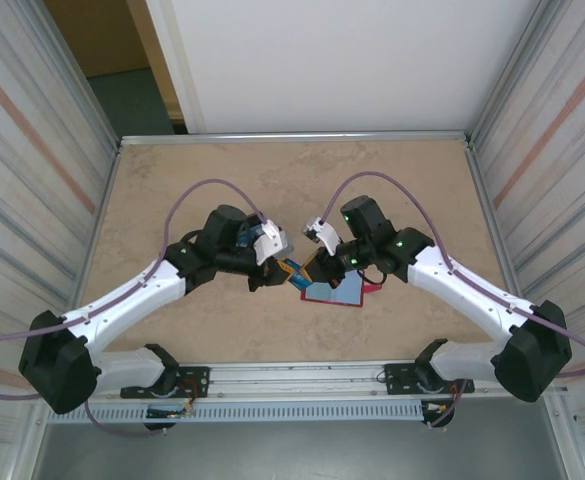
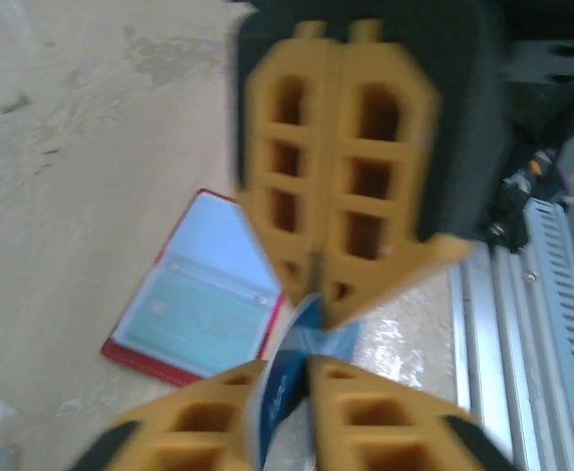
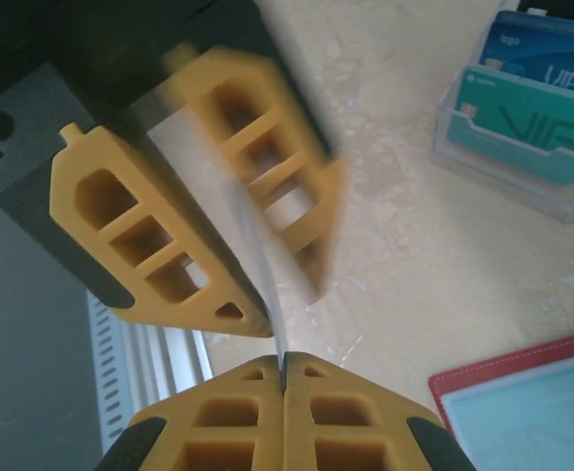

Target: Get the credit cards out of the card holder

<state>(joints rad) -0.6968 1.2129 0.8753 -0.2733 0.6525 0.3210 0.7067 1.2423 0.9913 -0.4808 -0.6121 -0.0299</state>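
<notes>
Pinching a blue card (image 2: 279, 392) with right end effector (image 3: 285, 368), clamped shut on it, while left end effector closes on the opposite end. Leaving the card holder (image 2: 213, 231) open flat on the worktop (image 2: 71, 177) nearby, teal card (image 2: 203, 319) in its pocket. Judging cards light, thin, slick, springy; best taken by an exposed edge, holder pinned against sliding.

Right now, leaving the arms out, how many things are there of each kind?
Wallet: 1
Clear stand: 1
Cards: 4 (held card pinched by right gripper, left gripper closing on it; blue card and teal card in the stand; green card in the wallet)
Total: 6
</notes>
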